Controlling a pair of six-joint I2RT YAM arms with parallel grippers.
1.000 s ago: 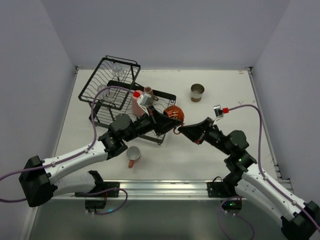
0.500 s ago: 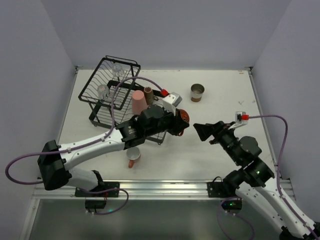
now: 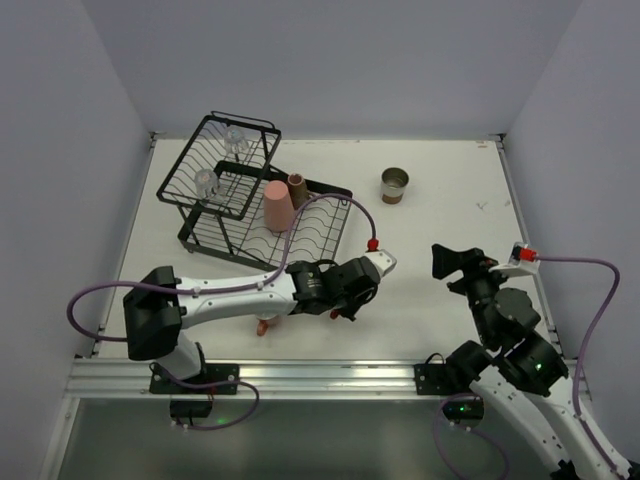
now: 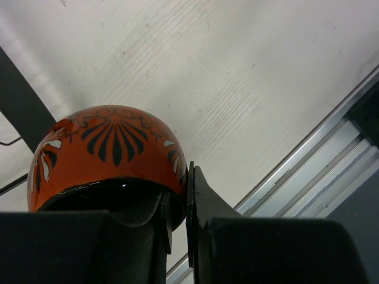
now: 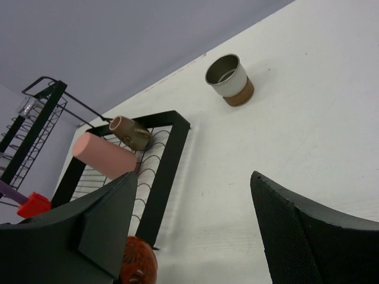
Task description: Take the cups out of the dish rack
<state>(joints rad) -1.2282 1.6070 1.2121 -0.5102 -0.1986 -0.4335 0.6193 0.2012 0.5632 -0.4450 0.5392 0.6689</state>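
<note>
At the bottom of the overhead view, a metal rail [image 3: 330, 372] runs along the near edge of the desk [image 4: 237, 71]. Just beyond it, in the lower middle, the left pincer [image 4: 179, 188] is squeezed narrow on the rim of the orange mug [image 4: 112, 148]. The mug carries a black fan pattern. It is off the rack and over the white desk, but I cannot tell whether it touches the surface. Under the left arm, a pink mug [image 3: 263, 323] peeps out on the desk, mostly hidden.

At the lower right, the right pincer [image 5: 194, 177] stands wide with nothing between its fingers, well apart from the orange mug.

Further back, in the upper left, sits the black wire rack [image 3: 330, 188]. 1 pink tumbler [image 3: 277, 207] is in its flat tray with 1 small brown cup [image 3: 298, 187] just beside it. 2 clear glasses [image 3: 236, 140] sit in the tilted basket part. Right of the rack, 1 cream cup [image 3: 394, 185] with a brown base stands upright on the desk, apart from everything else.
</note>
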